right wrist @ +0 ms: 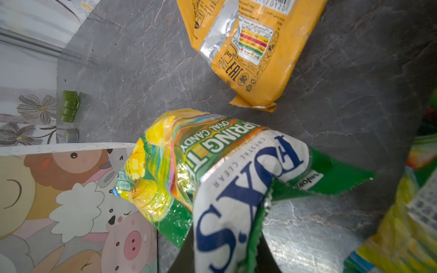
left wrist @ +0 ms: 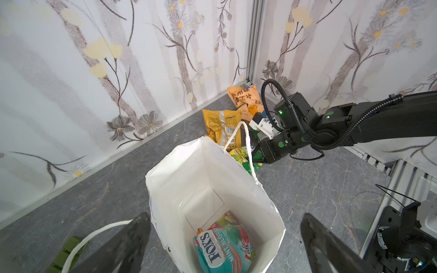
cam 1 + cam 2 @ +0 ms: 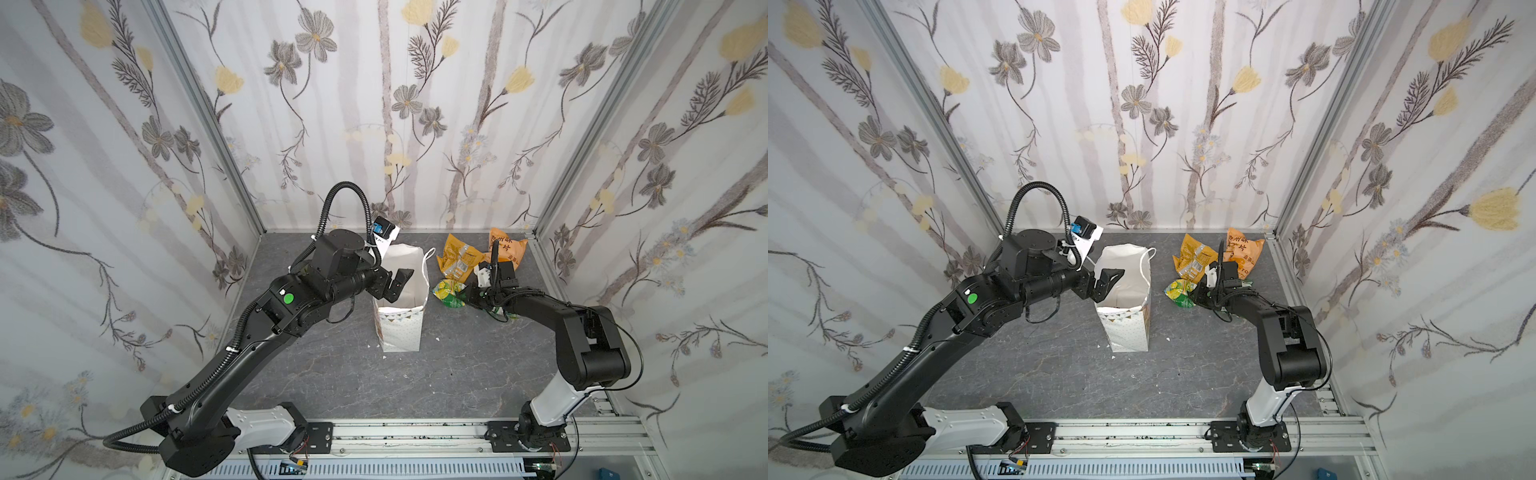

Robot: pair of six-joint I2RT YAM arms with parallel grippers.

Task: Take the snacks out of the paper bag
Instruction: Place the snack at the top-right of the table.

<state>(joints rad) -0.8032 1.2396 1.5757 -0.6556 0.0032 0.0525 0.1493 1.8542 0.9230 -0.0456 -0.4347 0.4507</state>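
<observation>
The white paper bag (image 3: 401, 328) (image 3: 1127, 328) stands upright mid-table, its mouth open. My left gripper (image 3: 395, 286) (image 2: 225, 221) hangs open above the mouth, one finger to each side of the rim (image 2: 212, 163). On the bag's floor lies a teal FOX'S packet (image 2: 224, 245). My right gripper (image 3: 465, 297) (image 1: 224, 260) is shut on a green-and-yellow FOX'S packet (image 3: 446, 291) (image 1: 212, 165), low over the table right of the bag. Two orange-yellow packets (image 3: 457, 257) (image 3: 505, 245) lie behind it.
Small dark green blocks (image 1: 69, 106) (image 2: 68, 250) sit on the table left of the bag. Another green-and-yellow packet (image 1: 402, 224) lies beside my right gripper. Patterned walls close in the back and both sides; the arms' rail (image 3: 415, 436) runs along the front.
</observation>
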